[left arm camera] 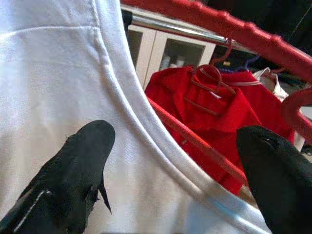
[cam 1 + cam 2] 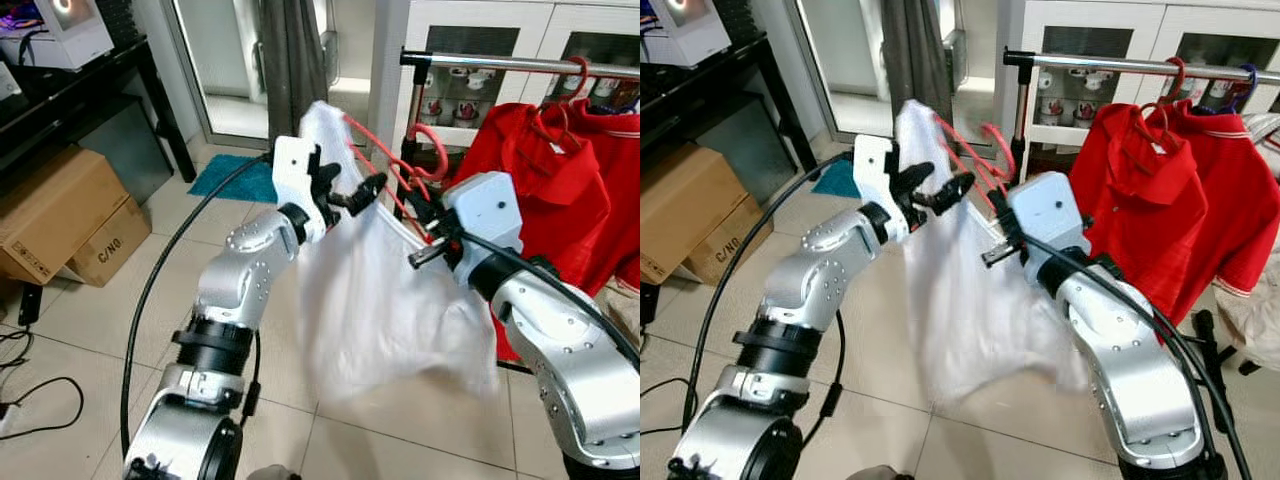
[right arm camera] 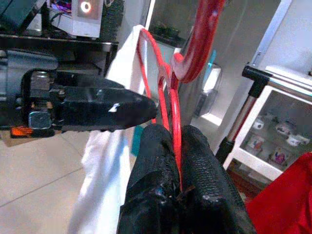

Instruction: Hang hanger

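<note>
Both grippers are raised short of the rail: the right gripper is clenched on the red hanger, the left gripper spread around the white shirt. If the hook is misjudged, the rail could be missed.

I see a bright room in both eye views. Daylight comes in through the glass door at the back and makes a shiny patch on the floor there. The white shirt looks very bright, and its lower edge is smeared and soft. The metal rail has a thin line of glare. Shadows under the arms are pale and soft. The dark table at the far left sits in shade. In the left wrist view the black fingers are close and blurry, and the red clothes behind are a bit soft. In the right wrist view the red hanger shows clearly in the middle, and a small lamp ring glows.
</note>
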Tool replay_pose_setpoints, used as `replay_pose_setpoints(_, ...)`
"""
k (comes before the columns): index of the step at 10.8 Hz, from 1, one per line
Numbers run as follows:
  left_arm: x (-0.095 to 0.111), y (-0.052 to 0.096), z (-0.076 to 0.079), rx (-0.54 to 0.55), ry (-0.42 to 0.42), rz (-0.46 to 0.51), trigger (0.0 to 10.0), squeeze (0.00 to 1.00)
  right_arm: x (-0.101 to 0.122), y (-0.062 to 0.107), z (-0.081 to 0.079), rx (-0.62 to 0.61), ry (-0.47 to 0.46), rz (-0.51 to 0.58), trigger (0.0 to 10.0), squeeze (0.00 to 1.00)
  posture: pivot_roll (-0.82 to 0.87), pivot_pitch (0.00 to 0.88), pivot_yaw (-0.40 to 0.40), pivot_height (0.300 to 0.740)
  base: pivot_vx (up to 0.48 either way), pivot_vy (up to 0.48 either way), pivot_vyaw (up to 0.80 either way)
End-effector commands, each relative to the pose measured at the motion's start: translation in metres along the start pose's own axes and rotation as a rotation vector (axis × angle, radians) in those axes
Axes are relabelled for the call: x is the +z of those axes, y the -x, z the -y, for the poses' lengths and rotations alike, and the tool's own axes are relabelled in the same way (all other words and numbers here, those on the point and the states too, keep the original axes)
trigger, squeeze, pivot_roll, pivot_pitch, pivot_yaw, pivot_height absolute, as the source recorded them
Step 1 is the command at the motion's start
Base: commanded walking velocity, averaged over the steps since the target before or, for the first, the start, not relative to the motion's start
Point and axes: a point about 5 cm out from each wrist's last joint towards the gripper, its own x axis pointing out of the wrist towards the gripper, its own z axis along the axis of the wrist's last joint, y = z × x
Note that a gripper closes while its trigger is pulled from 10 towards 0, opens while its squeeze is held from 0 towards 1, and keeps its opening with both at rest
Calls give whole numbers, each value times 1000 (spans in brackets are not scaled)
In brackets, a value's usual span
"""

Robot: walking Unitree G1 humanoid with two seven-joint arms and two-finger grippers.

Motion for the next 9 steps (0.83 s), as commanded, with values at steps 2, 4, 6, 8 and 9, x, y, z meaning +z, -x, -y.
replay_pose_setpoints(2,4,1,1,8,-5,0,2627,0,12,3,4,-37,36,56,0,0,-69,9,118,740,0,0,0)
replay_pose_setpoints(4,-2,2,-2,44,-12,-16,0,0,13,4,3,-38,53,54,0,0,-74,0,113,740,0,0,0)
replay_pose_setpoints(6,-3,1,-5,60,-16,-18,0,0,17,4,1,-23,51,77,0,0,-78,0,111,740,0,0,0)
replay_pose_setpoints(8,-5,0,-7,60,-8,-24,0,0,22,4,-1,-1,49,104,0,0,-81,0,107,740,0,0,0)
replay_pose_setpoints(9,-5,-2,-4,20,-4,-14,0,0,23,4,-3,13,52,109,0,0,-81,0,105,740,0,0,0)
